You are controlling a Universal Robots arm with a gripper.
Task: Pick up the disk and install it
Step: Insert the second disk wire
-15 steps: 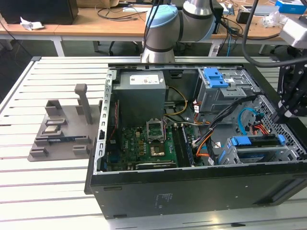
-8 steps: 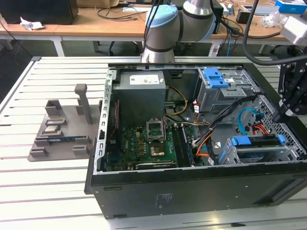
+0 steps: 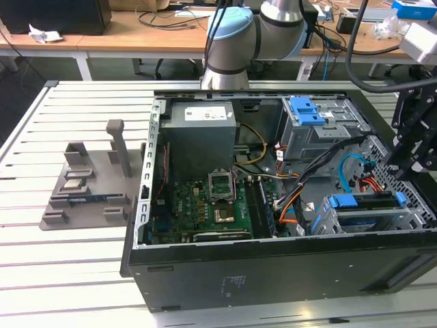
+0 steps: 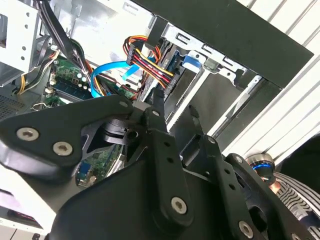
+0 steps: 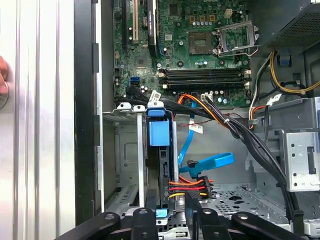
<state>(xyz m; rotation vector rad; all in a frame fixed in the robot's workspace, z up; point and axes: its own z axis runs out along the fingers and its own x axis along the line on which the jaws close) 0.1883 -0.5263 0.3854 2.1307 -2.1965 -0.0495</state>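
In the exterior view the claw hovers over the computer case's lower drive cage, where the disk sits edge-up, long axis along the cage. In the first wrist view the disk lies directly ahead of the claw (grip state: cannot tell).

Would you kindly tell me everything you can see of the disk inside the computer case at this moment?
The disk sits on edge in a slot of the grey metal drive cage, at the near corner on the exterior view's right of the open computer case. Its blue plastic carrier shows along the top, with a blue tab at each end. The dark body is mostly hidden by the cage. Red, orange and yellow power wires run to its end. The claw is just above that end, not touching it.
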